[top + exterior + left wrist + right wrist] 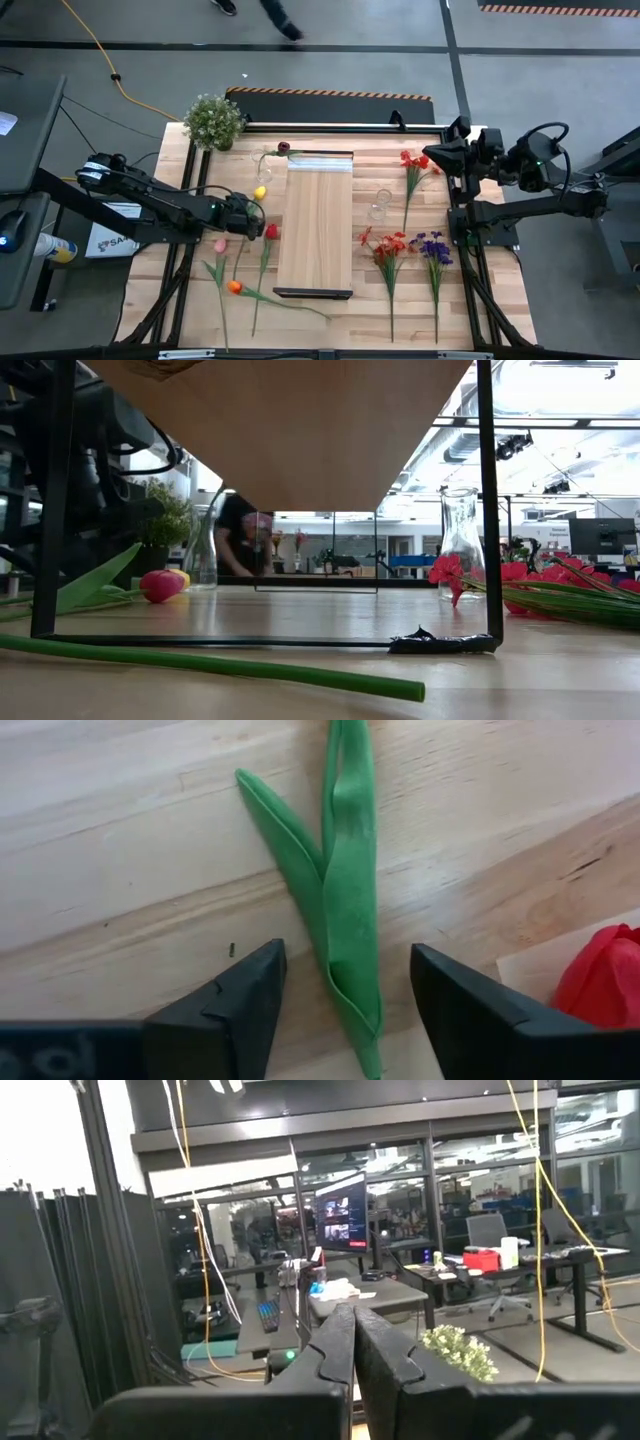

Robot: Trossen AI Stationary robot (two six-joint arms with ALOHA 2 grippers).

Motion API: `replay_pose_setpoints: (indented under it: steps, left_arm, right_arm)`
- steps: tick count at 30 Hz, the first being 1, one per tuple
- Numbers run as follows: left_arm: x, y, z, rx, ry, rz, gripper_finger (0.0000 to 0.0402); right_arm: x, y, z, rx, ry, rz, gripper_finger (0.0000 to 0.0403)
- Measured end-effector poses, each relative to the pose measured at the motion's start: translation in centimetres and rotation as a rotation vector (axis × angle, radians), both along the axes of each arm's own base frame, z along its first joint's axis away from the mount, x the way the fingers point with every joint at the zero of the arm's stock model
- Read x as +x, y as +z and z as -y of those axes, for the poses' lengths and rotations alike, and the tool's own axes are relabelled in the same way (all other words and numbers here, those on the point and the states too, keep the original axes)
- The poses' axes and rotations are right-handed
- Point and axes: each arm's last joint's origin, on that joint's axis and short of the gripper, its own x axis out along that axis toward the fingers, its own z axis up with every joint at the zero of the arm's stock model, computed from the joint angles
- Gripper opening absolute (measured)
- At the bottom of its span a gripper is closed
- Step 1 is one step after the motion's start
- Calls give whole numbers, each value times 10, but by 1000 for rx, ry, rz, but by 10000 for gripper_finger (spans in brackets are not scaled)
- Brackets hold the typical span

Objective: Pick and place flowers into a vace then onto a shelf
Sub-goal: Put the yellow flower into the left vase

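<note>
Barely started: one dark red tulip in left vase, other flowers (262,262) flat on table either side of shelf (317,222), right vase (381,205) empty; left gripper (345,1010) parted astride green stem (350,890) left of shelf, ungrasped; right gripper (354,1342) clenched empty, off right

High cam straight down; low cam level w/ tabletop (300,610); left wrist close on tabletop, right wrist roomward.
</note>
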Motion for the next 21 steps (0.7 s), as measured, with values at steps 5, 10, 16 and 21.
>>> replay_pose_setpoints:
  steps: [5, 10, 16, 21]
  left_arm:
    - [-2, -1, 0, -2, 3, -20, 176]
    - [-5, -1, -1, -23, 75, -33, 108]
    - [-5, -1, -1, -27, 141, -6, 36]
    - [-3, 4, -1, -48, 219, 64, 36]
  right_arm:
    - [0, 0, 0, 3, 0, 0, 0]
    - [0, 0, 0, 3, 0, 0, 0]
    - [0, 0, 0, 3, 0, 1, 0]
    - [0, 0, 0, 4, 0, 0, 0]
